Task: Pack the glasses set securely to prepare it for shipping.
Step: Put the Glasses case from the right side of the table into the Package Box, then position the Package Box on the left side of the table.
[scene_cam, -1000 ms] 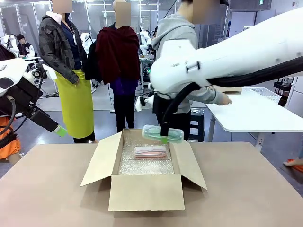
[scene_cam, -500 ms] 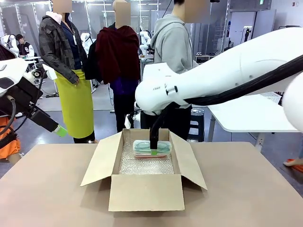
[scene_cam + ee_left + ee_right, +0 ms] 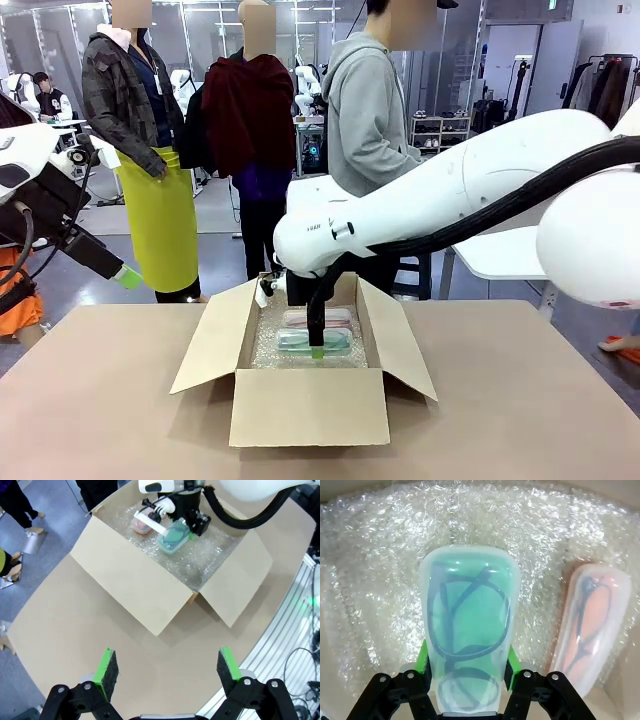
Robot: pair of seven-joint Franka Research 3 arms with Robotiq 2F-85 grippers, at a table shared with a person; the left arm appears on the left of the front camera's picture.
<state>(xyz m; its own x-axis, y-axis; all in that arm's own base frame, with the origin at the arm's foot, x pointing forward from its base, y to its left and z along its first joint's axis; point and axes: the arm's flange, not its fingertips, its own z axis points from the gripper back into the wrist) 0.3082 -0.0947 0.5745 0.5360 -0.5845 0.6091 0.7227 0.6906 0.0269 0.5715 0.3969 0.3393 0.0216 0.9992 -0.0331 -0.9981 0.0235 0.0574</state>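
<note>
Right end effector (image 3: 468,661) clamped on the mint green case (image 3: 470,610), green pads pressing its long sides. Holds it low inside the cardboard box (image 3: 310,405), just beside the pale pink case (image 3: 592,625) lying on the bubble wrap (image 3: 380,580). Left end effector (image 3: 167,666) spread apart, empty, raised well away from the box on the surface (image 3: 75,630).

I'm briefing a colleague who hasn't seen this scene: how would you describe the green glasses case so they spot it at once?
An open cardboard box lined with bubble wrap stands on the table. Inside are two clear-lidded glasses cases, and the mint green glasses case is the one nearer the robot, clamped in the right hand. Its neighbour, the pale pink glasses case, lies ungripped.
</note>
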